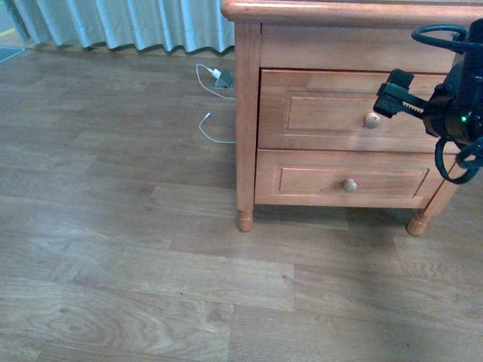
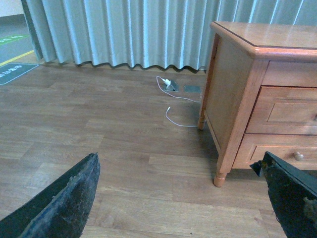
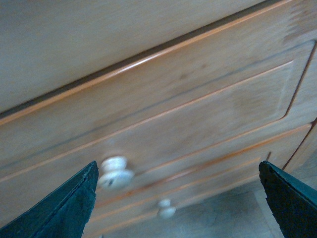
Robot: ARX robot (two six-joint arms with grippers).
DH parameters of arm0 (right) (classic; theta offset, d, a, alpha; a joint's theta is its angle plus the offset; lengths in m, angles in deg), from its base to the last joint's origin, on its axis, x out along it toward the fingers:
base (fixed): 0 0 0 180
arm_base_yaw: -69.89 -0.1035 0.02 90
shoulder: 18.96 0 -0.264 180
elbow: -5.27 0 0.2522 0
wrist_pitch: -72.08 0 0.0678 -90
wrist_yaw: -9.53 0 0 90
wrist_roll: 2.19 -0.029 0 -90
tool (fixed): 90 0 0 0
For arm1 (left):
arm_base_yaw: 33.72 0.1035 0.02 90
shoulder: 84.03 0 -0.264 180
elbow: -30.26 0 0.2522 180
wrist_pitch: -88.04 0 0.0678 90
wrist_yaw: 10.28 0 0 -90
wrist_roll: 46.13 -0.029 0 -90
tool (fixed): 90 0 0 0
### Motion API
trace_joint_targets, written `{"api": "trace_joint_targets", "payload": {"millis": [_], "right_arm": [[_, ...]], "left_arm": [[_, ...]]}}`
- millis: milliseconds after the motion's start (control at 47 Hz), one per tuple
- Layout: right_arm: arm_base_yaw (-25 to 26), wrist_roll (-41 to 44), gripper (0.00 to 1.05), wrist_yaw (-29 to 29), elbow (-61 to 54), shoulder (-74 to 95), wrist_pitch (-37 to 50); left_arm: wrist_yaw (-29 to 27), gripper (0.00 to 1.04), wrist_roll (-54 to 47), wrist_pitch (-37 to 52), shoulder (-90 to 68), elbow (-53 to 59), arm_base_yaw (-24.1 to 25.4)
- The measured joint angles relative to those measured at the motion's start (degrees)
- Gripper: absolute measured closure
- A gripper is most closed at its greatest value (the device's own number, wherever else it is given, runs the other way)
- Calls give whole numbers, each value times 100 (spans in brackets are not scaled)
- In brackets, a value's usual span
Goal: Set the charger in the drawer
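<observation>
The upper drawer (image 1: pixel 332 113) of the honey-coloured nightstand is closed; its round pale knob (image 1: pixel 371 119) shows on the front. My right gripper (image 1: pixel 391 96) is open, close in front of the drawer, just right of and above the knob, not touching it. In the right wrist view the drawer front (image 3: pixel 198 109) fills the frame, blurred, with the knob (image 3: pixel 115 173) near one open finger (image 3: pixel 74 203); the gripper (image 3: pixel 178 167) is empty. My left gripper (image 2: pixel 179 158) is open and empty above bare floor left of the nightstand. The charger with the black cable is out of view.
The lower drawer (image 1: pixel 343 181) is closed below, with its own knob (image 1: pixel 350 185). A white-cabled charger with a grey block (image 1: pixel 219 78) lies on the wood floor by the curtain (image 1: pixel 128 23), also in the left wrist view (image 2: pixel 171 85). Nightstand leg (image 1: pixel 244 219) stands front left.
</observation>
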Motion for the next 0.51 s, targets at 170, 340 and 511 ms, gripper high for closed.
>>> {"api": "trace_joint_targets", "payload": {"millis": [170,340,511], "right_arm": [[74,271,8,879,-1303,-1185,-83],[289,728,8,1510,-2557,-2706,-564],[494,1108,8,1827,-3536,-4258,-1169]], "left_arm": [[0,6,0,2,2,0,0],[0,6,2,2,2,0,0],[0,6,2,2,2,0,0]]}}
